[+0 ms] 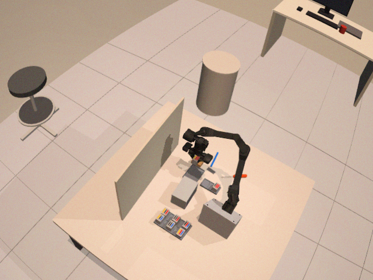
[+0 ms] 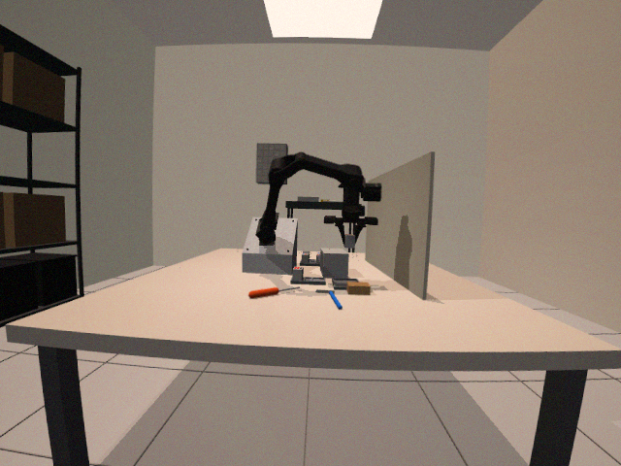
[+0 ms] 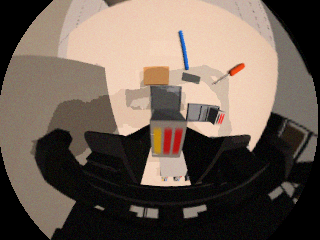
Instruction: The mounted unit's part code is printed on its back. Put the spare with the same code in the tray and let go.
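My gripper [image 1: 197,160] [image 2: 349,245] [image 3: 166,126] is shut on a grey spare [image 1: 196,158] [image 2: 349,239] [image 3: 167,145] with one yellow and two red stripes on top. It is held up off the table, near the tray. The dark grey tray [image 1: 193,172] [image 2: 341,285] [image 3: 166,97] lies just beyond the spare in the wrist view. A block with red stripes [image 1: 216,186] [image 2: 298,274] [image 3: 220,117] stands on a small dark base [image 1: 207,183]. Several striped spares stand in a dark rack [image 1: 168,230]. The printed code cannot be read.
A grey box [image 1: 182,194] [image 2: 334,261] stands beside the tray. A tall panel [image 1: 150,156] [image 2: 401,230] runs along one side. A wooden block [image 2: 358,288] [image 3: 156,75], blue pen [image 1: 214,159] [image 3: 184,50], small grey piece [image 3: 191,78] and orange screwdriver [image 1: 240,175] [image 3: 237,69] lie nearby.
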`<move>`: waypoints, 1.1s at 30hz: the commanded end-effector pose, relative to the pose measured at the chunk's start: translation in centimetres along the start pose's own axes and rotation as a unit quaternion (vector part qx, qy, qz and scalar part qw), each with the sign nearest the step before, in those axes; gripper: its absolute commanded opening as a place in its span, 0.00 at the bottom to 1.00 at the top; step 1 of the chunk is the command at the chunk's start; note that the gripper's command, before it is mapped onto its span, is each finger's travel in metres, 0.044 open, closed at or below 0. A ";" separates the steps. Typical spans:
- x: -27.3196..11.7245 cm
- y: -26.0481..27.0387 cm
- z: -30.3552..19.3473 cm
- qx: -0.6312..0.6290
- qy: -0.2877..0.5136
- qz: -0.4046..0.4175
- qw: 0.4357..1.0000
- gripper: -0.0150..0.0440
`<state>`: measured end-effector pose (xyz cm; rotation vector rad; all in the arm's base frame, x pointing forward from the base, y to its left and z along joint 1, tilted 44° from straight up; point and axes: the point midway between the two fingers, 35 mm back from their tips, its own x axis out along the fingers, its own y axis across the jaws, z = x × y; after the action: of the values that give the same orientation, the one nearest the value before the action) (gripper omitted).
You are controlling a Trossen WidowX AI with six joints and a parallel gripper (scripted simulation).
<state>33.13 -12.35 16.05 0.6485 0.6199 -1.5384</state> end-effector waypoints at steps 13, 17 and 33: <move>1.8 0.3 -0.1 -0.002 0.001 0.000 1.000 0.25; 2.2 0.3 -0.1 -0.002 0.001 0.000 1.000 0.25; 3.8 0.4 -0.1 -0.002 0.001 0.001 1.000 0.25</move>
<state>33.39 -14.74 13.59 0.6490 0.6187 -1.5384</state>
